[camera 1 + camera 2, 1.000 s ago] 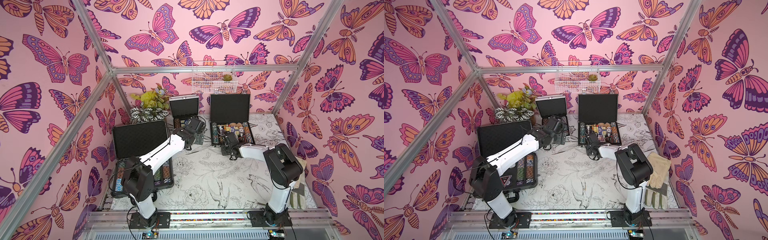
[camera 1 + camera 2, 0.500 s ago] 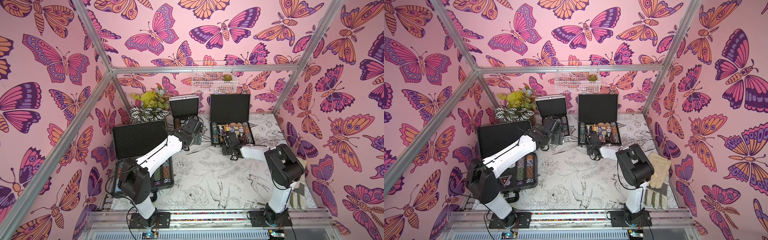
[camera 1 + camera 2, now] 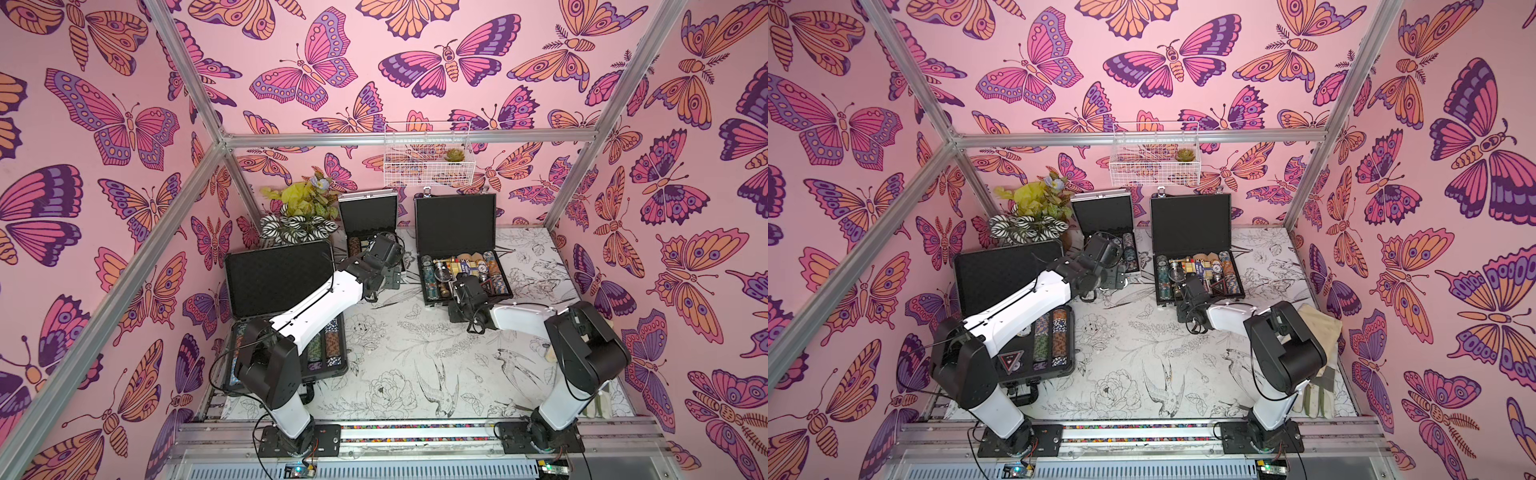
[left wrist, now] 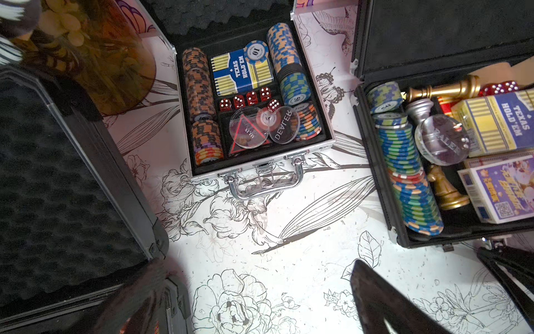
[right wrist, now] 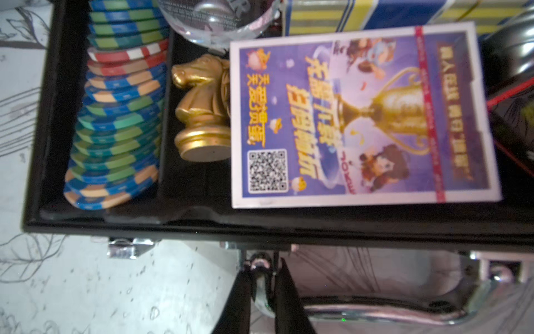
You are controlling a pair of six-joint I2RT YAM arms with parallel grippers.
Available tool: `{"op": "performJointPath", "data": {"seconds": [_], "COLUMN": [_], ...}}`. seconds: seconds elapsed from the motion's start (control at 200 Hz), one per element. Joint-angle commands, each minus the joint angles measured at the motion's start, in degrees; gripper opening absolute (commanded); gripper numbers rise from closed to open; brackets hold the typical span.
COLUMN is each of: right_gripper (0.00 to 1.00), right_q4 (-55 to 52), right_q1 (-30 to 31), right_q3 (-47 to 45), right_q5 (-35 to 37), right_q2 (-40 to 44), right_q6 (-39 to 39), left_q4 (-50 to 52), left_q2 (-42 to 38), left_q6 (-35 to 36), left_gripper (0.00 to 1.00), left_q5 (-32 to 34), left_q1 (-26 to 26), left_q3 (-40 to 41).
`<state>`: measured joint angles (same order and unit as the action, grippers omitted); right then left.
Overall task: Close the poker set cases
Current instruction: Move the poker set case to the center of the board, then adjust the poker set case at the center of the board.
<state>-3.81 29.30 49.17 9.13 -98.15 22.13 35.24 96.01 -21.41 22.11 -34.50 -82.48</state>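
Right gripper on the medium case's handle; left gripper spread before the small case.

The right gripper has its fingers nearly together, pinching one end of the chrome handle on the front wall of the medium case. This case stands open at the back of the table, right of centre, lid upright. The left gripper, spread wide and empty, hovers over the table just in front of the small case, which is open at the back beside the plant. The large case lies open at the table's left edge.
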Motion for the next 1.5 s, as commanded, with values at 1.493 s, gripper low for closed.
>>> {"op": "performJointPath", "data": {"seconds": [1.493], "right_gripper": [0.26], "right_q4": [-28.35], "right_q1": [-31.23], "right_q3": [9.35], "right_q5": [-8.93], "right_q2": [9.23], "right_q6": [-1.26], "left_q4": [4.52], "left_q2": [0.74], "left_q6": [-2.06], "left_gripper": [1.00], "left_q5": [-3.25], "left_q1": [2.08], "left_q3": [-3.83]}}
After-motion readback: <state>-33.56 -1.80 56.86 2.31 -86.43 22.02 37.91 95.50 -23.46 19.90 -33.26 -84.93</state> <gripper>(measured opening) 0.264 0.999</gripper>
